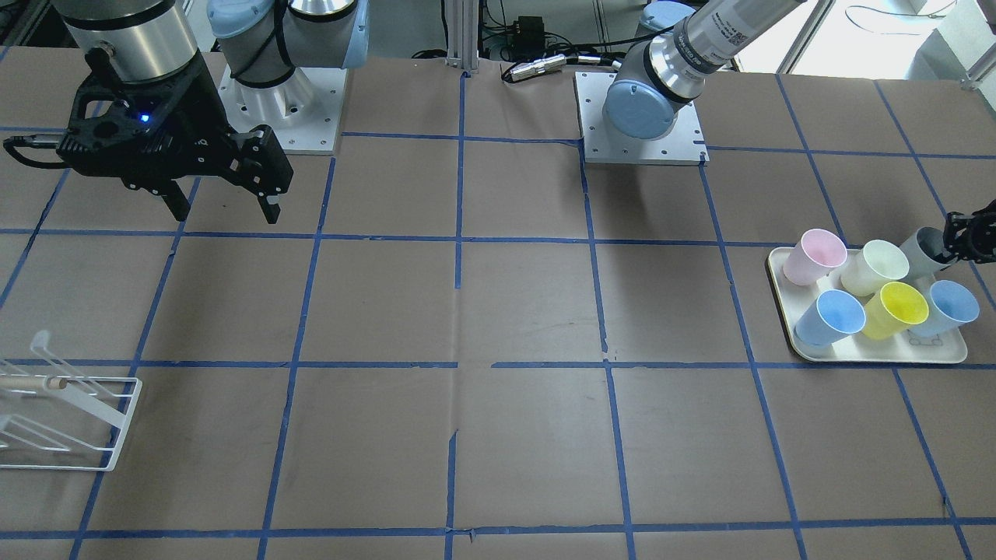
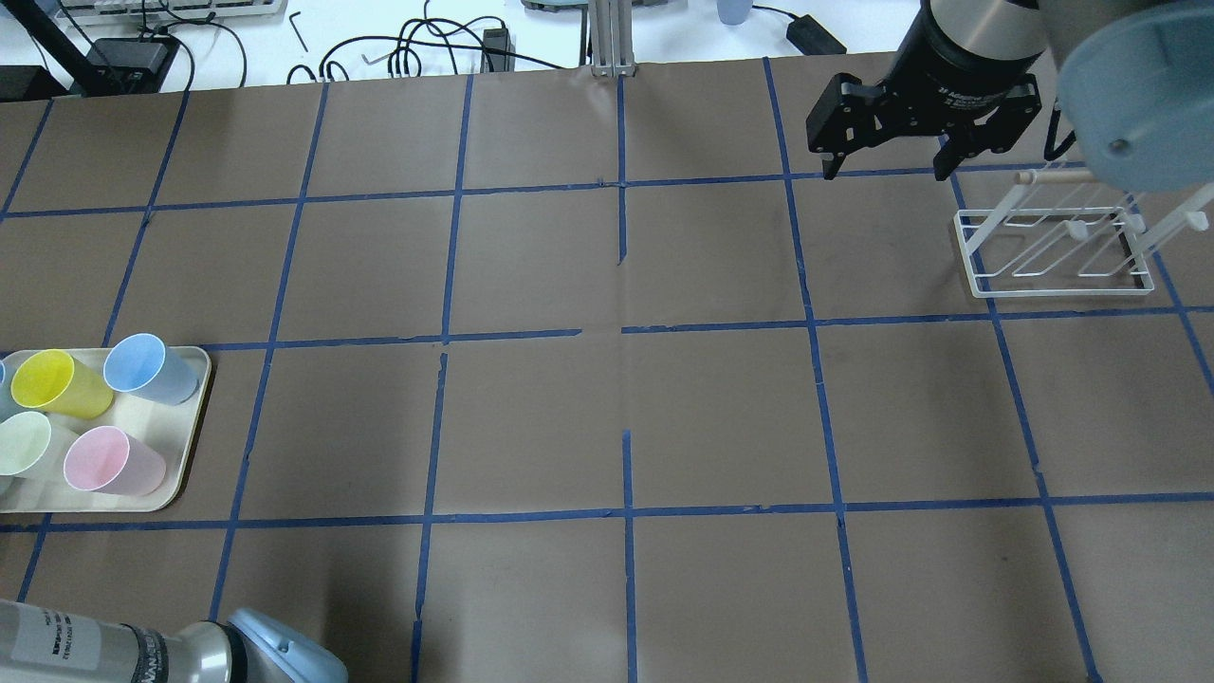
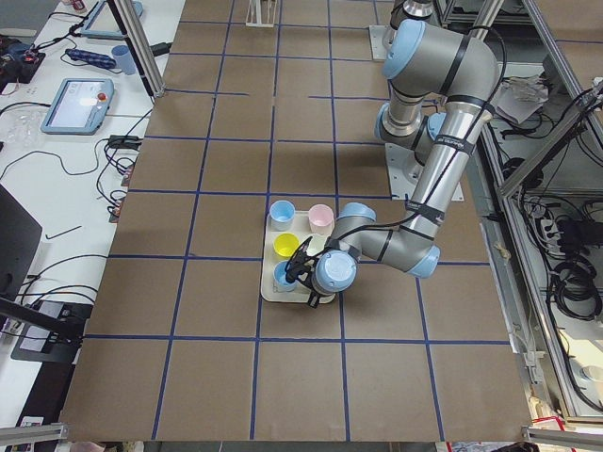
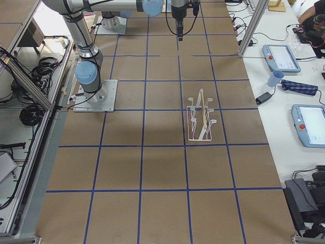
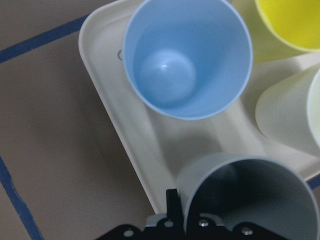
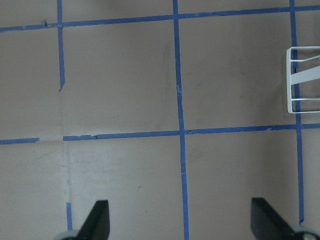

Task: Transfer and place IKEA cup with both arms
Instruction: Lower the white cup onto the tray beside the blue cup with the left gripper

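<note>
Though tilted — grey IKEA cup

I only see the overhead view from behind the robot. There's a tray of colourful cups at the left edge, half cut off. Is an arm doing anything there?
Observer: Yes. The front-facing view shows the left arm's fingers on a tilted grey cup, at the corner of the tray nearest the robot.
Visitor: Holding it?
Observer: It looks so. In the left wrist view, one finger presses against the cup's outer wall.
Visitor: How many cups altogether?
Observer: Six, counting a second blue cup that is mostly beyond your frame.
</note>
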Motion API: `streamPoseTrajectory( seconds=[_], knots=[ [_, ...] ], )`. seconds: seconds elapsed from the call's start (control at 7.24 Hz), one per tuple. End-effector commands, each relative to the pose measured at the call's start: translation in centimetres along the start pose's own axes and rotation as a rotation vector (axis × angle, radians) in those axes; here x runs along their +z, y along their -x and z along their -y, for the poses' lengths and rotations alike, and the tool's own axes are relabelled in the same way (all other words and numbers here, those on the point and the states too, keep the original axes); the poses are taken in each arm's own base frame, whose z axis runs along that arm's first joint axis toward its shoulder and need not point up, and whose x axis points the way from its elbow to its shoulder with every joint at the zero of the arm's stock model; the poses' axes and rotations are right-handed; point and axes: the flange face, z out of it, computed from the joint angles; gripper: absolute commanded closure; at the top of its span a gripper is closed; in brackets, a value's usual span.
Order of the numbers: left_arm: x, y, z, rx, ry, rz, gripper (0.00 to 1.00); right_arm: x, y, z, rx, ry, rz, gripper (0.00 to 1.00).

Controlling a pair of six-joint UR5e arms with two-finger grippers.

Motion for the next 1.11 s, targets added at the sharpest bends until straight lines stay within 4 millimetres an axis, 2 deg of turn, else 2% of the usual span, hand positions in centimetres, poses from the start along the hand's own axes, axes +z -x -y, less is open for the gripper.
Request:
streamPoseTrajectory(
  seconds=[0.0, 0.14, 0.69, 0.97],
  knots=[
    [0.2, 0.4, 0.0, -0.024, 0.000, 0.031, 0.39, -0.1, 0.0, 0.0, 0.000, -0.001, -0.001, 0.00],
    [0.3, 0.7, -0.1, -0.027, 0.000, 0.039, 0.23, -0.1, 0.0, 0.0, 0.000, -0.001, -0.001, 0.00],
    [0.0, 0.9, -0.1, -0.027, 0.002, 0.042, 0.22, -0.1, 0.0, 0.0, -0.002, -0.002, 0.001, 0.00],
    [-2.3, 0.2, 0.5, -0.019, 0.005, 0.069, 0.22, -0.1, 0.0, 0.0, -0.002, -0.002, 0.002, 0.00]
  ],
)
